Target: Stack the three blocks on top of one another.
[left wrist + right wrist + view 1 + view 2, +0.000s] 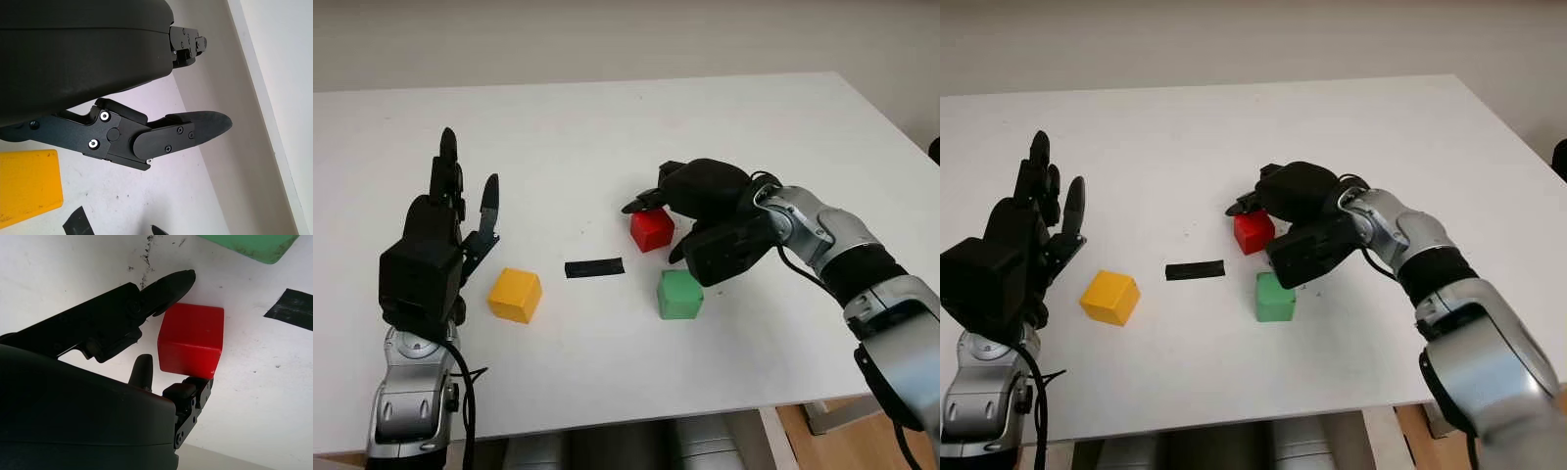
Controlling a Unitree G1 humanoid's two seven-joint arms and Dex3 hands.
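Note:
A red block (651, 232) stands on the white table (607, 127) at the middle. My right hand (658, 227) reaches in from the right and is curled around it. One fingertip (178, 279) touches a far corner of the red block (193, 340) and another is just beside its near side. A green block (680, 294) sits just in front of the red one, under my right palm. A yellow block (515, 294) lies to the left. My left hand (460, 211) is open and held upright just left of the yellow block (27, 186).
A short strip of black tape (594, 267) lies on the table between the yellow and red blocks. The table's front edge (636, 416) runs close below the blocks, and its right edge (881, 108) slants away at the far right.

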